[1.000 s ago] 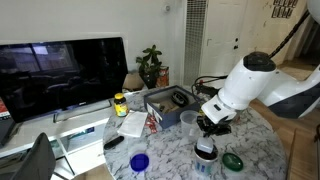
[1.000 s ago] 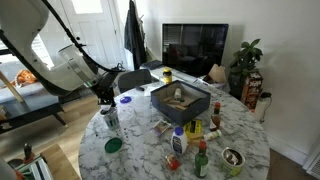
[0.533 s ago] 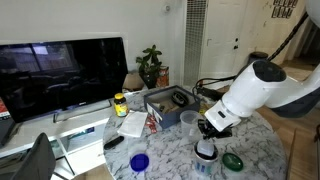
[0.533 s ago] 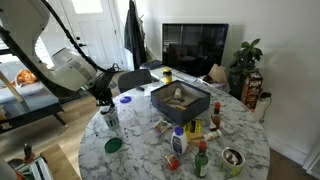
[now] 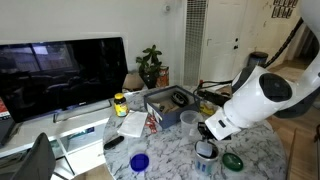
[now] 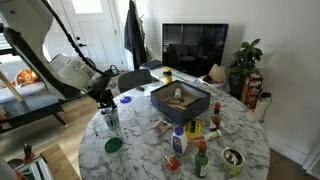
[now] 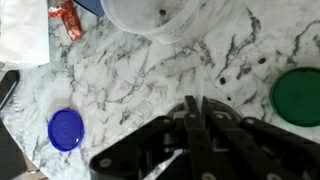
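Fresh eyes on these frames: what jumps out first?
The big white arm leans over the round marble table, its gripper shut, holding something thin. In the wrist view a blue lid lies to one side of it, a green lid to the other, and a clear container ahead.

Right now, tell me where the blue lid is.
In the wrist view the blue lid lies flat on the marble table at lower left, clear of the shut fingers; the green lid lies at the far right.

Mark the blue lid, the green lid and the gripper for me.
blue lid (image 7: 67, 129), wrist view, centre of its top.
green lid (image 7: 298, 97), wrist view, centre of visible top.
gripper (image 7: 194, 104), wrist view, between shut fingertips.
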Robot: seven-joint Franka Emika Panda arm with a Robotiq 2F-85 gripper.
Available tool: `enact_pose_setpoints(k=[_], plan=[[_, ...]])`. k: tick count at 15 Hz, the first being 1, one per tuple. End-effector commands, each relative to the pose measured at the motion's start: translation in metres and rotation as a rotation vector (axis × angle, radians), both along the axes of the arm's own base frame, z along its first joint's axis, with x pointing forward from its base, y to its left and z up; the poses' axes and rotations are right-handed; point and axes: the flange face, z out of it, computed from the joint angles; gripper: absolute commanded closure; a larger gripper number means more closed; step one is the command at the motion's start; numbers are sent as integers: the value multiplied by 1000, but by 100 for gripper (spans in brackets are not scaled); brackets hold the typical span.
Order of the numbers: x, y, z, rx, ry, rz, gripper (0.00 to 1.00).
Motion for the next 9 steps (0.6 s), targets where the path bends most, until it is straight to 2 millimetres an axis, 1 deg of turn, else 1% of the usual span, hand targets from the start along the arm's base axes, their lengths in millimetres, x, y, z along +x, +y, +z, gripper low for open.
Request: enact_pose_setpoints(k=[1,3,6,9], plan=[[-7,10,-19,-18,1,6,98],[-8,11,-24,-36,-3,8,98],[-7,12,-27,-73,-15,15,98],[-11,14,-31,-105,-5,28,98]])
